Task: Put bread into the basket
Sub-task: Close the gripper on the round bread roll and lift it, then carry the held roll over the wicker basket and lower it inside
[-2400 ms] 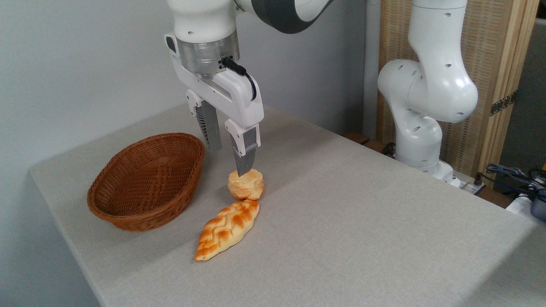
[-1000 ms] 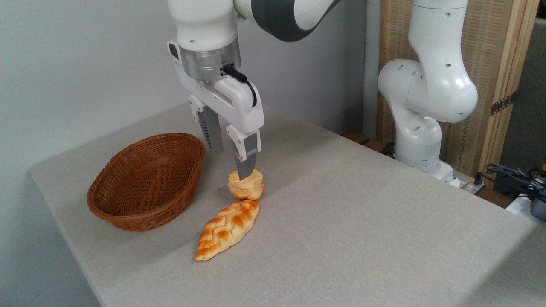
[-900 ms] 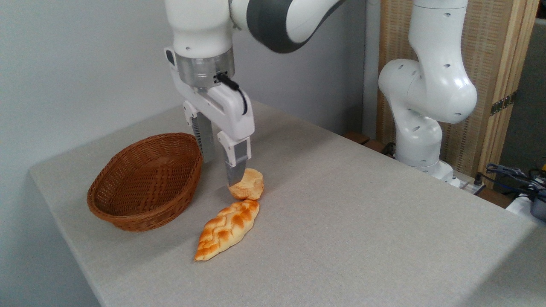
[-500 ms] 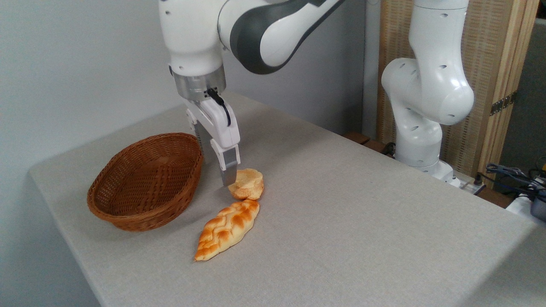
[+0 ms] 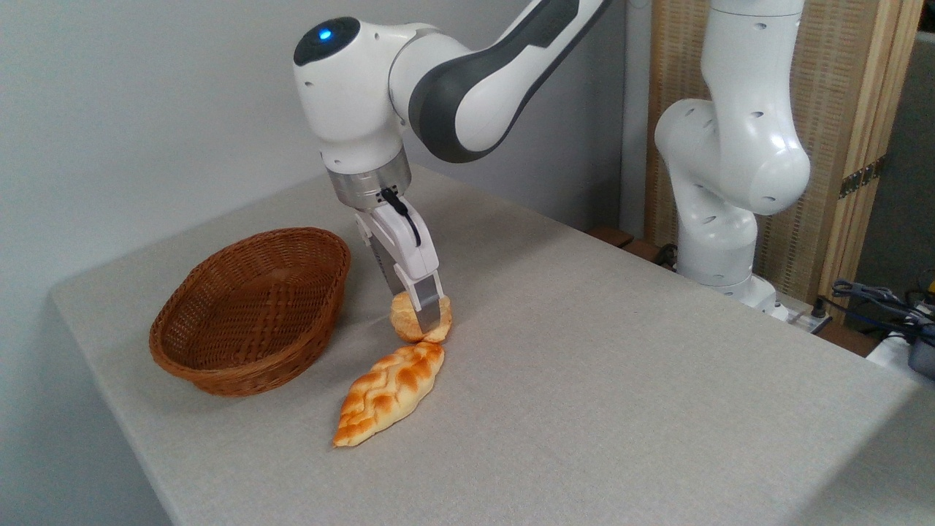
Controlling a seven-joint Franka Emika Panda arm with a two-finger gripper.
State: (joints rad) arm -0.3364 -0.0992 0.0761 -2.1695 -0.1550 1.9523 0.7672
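Bread [image 5: 409,326] is resting on the worktop [image 5: 621,365], just right of the basket [image 5: 252,310] and touching the braided loaf [image 5: 387,394]. The gripper [image 5: 424,318] is descending over it, near finger covering its front; whether it is pinching cannot be determined.

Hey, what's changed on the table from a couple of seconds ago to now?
The gripper has come down, turned, and now sits low around the round bun, one finger in front of it. Whether it is gripping cannot be determined. The bun remains in its spot on the table. The basket and the braided loaf have not moved.
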